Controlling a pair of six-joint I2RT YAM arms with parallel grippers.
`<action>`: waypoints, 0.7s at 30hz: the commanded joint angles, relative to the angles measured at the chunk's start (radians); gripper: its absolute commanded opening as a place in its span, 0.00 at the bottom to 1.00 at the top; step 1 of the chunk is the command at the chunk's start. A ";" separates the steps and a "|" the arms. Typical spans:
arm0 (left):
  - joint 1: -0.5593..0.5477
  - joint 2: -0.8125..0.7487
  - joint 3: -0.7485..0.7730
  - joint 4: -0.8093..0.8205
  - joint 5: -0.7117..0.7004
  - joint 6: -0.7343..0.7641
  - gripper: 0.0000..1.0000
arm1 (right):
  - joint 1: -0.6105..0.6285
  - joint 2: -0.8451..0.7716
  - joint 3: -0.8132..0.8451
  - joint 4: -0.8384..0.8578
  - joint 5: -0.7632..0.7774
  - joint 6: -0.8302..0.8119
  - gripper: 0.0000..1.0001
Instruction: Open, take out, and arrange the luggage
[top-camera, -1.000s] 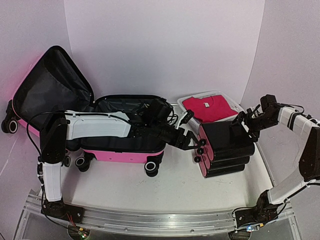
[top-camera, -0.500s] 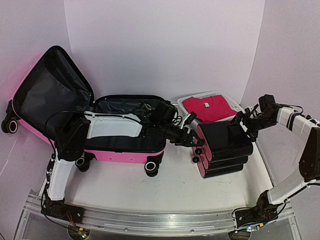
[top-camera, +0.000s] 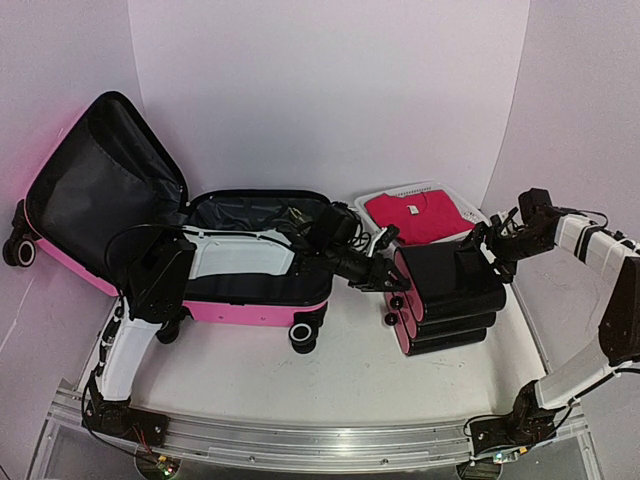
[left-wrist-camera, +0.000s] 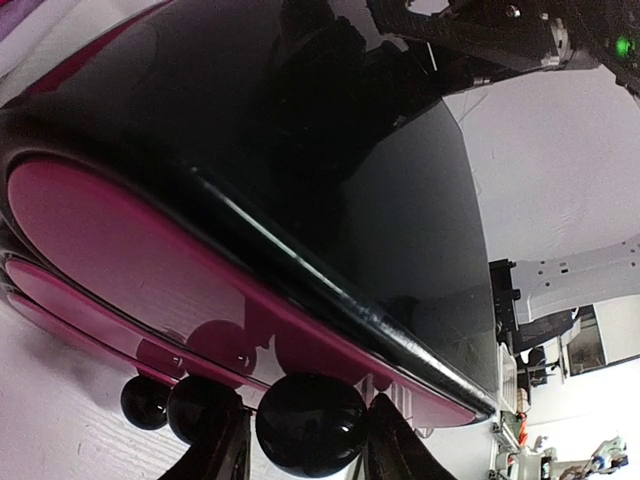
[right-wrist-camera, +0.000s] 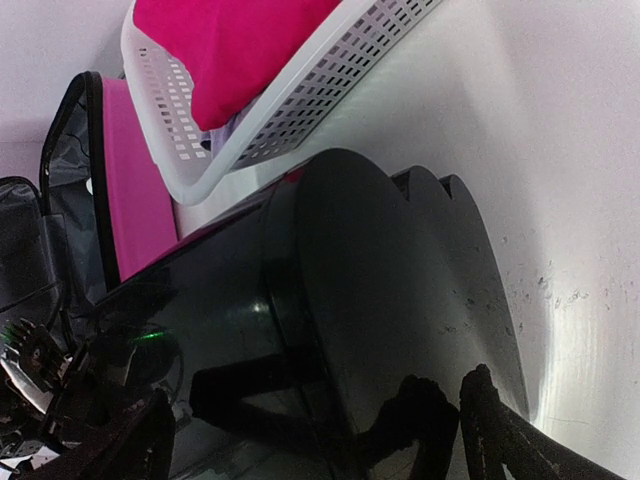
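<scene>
The luggage (top-camera: 250, 300), a bright-pink suitcase, lies open at the centre left. Its black-lined lid (top-camera: 100, 180) leans against the left wall. My left arm reaches across it to a stack of black cases with pink ends (top-camera: 455, 290). My left gripper (top-camera: 385, 278) sits at the top case's left end, its fingers (left-wrist-camera: 395, 445) pressed on either side of a round black knob (left-wrist-camera: 310, 425). My right gripper (top-camera: 487, 250) stands wide open at the stack's right end, straddling the top case (right-wrist-camera: 400, 260).
A white mesh basket (top-camera: 412, 187) holding a red garment (top-camera: 420, 215) stands behind the stack, close to my right gripper. Two more knobs (left-wrist-camera: 147, 402) sit below the held one. The suitcase wheels (top-camera: 303, 335) face the front.
My left gripper has shifted only slightly at the stack's left end, and its jaws have narrowed onto the top knob. The right arm has not moved.
</scene>
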 joint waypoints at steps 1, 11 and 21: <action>0.004 -0.011 0.034 0.069 0.013 0.003 0.30 | 0.013 -0.041 0.014 -0.004 -0.043 -0.018 0.98; 0.017 -0.193 -0.205 0.068 -0.084 0.083 0.09 | 0.013 -0.039 0.012 -0.009 -0.025 -0.031 0.98; 0.029 -0.299 -0.332 0.053 -0.115 0.121 0.48 | 0.013 -0.040 0.005 -0.011 -0.026 -0.041 0.98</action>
